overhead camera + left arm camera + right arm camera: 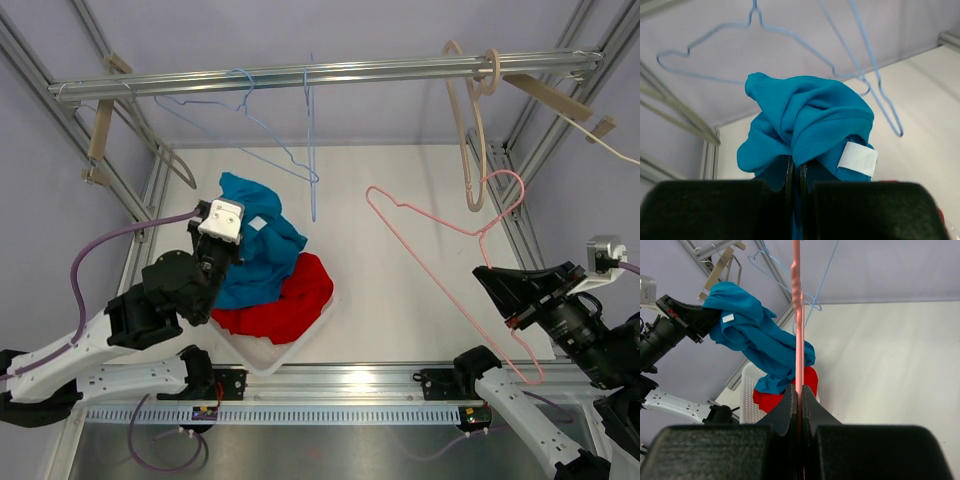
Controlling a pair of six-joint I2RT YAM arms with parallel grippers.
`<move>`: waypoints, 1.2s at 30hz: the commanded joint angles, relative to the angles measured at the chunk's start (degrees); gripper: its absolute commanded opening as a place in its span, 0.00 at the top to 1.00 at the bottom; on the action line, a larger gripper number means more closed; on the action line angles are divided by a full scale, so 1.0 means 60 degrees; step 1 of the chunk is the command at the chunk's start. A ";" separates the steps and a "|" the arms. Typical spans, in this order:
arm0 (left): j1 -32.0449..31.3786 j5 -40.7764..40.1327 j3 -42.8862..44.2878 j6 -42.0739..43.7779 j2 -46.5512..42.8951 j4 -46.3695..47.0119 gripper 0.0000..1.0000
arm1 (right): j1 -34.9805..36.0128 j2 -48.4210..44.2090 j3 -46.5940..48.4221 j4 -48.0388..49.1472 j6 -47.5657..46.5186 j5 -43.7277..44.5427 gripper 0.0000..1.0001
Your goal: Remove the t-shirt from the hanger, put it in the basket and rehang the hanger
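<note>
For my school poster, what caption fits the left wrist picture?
The left fingers pinch a blue t-shirt, held up in front of two bare blue hangers.

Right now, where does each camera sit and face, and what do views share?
Top external: above and behind the arms, looking down on the table; both arms show.
Left wrist: on the left arm, facing along the left gripper, shut on the blue t-shirt.
Right wrist: facing along the right gripper, shut on the pink hanger, towards the left arm.
All show the blue t-shirt.
</note>
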 commanded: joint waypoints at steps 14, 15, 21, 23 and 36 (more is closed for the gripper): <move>0.0044 -0.1655 -0.1440 -1.0551 -0.1514 -0.7798 1.00 | 0.0083 0.0398 -0.0346 0.1192 0.0050 -0.0225 1.00; 0.0044 -0.1233 -0.1788 -1.1266 -0.1251 -0.7917 1.00 | 0.0083 0.0398 -0.0405 0.1366 0.0123 -0.0313 1.00; 0.0044 -0.0790 -0.3241 -1.3601 -0.0678 -0.7772 0.86 | 0.0097 0.0676 -0.0814 0.1953 0.0255 -0.0591 1.00; 0.0044 -0.0891 -0.3461 -1.3821 -0.0531 -0.7772 0.81 | 0.0097 0.0910 -0.0917 0.2041 0.0226 -0.0636 1.00; 0.0044 0.0659 -0.1766 -1.1100 -0.1289 -0.5884 0.01 | 0.0083 0.3104 -0.1138 0.3636 -0.0169 0.1341 1.00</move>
